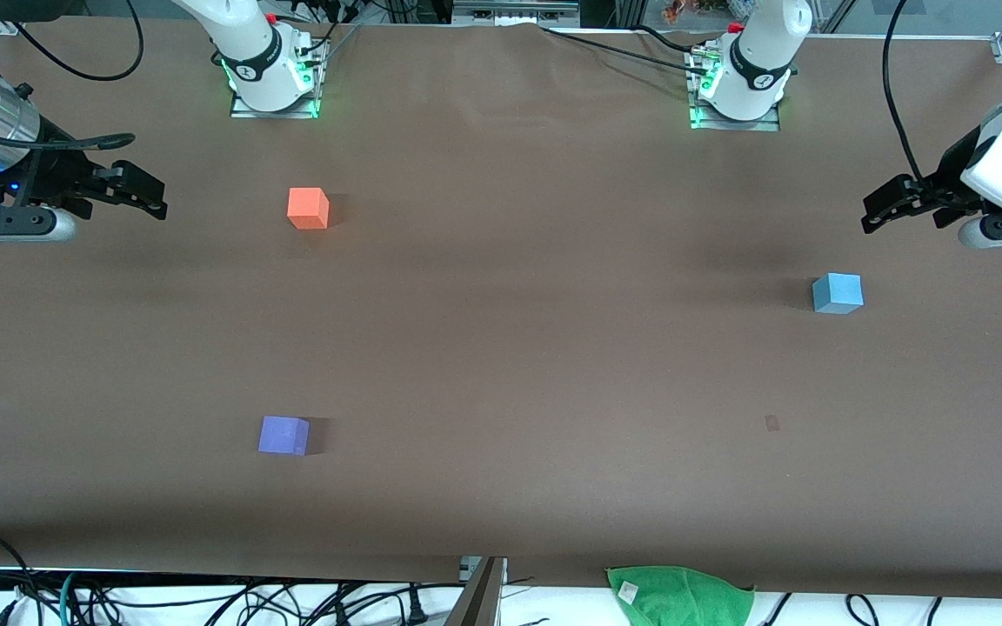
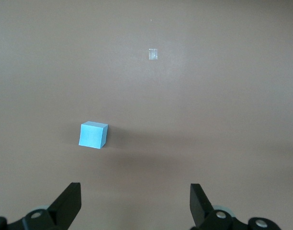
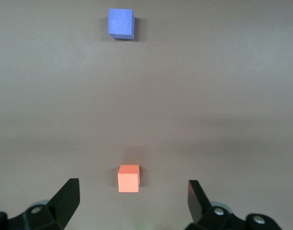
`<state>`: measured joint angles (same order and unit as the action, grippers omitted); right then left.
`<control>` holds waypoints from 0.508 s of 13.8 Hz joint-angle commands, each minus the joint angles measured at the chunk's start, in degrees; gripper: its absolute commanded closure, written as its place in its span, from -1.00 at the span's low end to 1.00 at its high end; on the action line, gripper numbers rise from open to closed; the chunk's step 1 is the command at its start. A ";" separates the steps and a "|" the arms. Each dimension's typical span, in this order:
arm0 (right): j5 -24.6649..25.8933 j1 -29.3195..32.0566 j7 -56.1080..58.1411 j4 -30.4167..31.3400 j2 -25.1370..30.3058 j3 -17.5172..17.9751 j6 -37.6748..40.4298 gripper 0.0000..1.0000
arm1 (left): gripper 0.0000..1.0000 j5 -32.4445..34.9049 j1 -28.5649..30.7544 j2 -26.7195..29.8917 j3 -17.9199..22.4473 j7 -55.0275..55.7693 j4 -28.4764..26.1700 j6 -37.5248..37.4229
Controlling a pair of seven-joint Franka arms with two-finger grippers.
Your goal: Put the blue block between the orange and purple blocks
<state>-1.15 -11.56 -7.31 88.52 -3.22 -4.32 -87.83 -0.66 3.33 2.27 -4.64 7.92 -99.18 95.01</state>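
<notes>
The blue block [image 1: 838,293] sits on the brown table toward the left arm's end; it also shows in the left wrist view [image 2: 93,134]. The orange block [image 1: 308,209] lies toward the right arm's end, near the bases, and the purple block [image 1: 283,435] lies nearer the front camera. Both show in the right wrist view, the orange block [image 3: 129,178] and the purple block [image 3: 121,23]. My left gripper [image 1: 873,213] [image 2: 135,199] is open and empty, up in the air beside the blue block. My right gripper [image 1: 153,198] [image 3: 133,196] is open and empty, raised near the orange block.
A green cloth [image 1: 679,596] hangs at the table's near edge. A small pale mark [image 1: 771,422] [image 2: 153,54] lies on the table nearer the front camera than the blue block. Cables run along the table's edges. The arm bases [image 1: 270,78] [image 1: 740,87] stand at the top.
</notes>
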 commanded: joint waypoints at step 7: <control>0.53 0.31 1.24 0.08 0.23 0.10 -0.06 -1.00 | -1.00 0.75 -0.96 -2.71 0.69 -0.71 4.35 -3.60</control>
<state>-1.14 -11.56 -7.12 88.52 -3.22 -4.32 -87.83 -0.66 3.29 0.78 -4.62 7.92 -97.05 93.32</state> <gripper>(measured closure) 0.000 0.000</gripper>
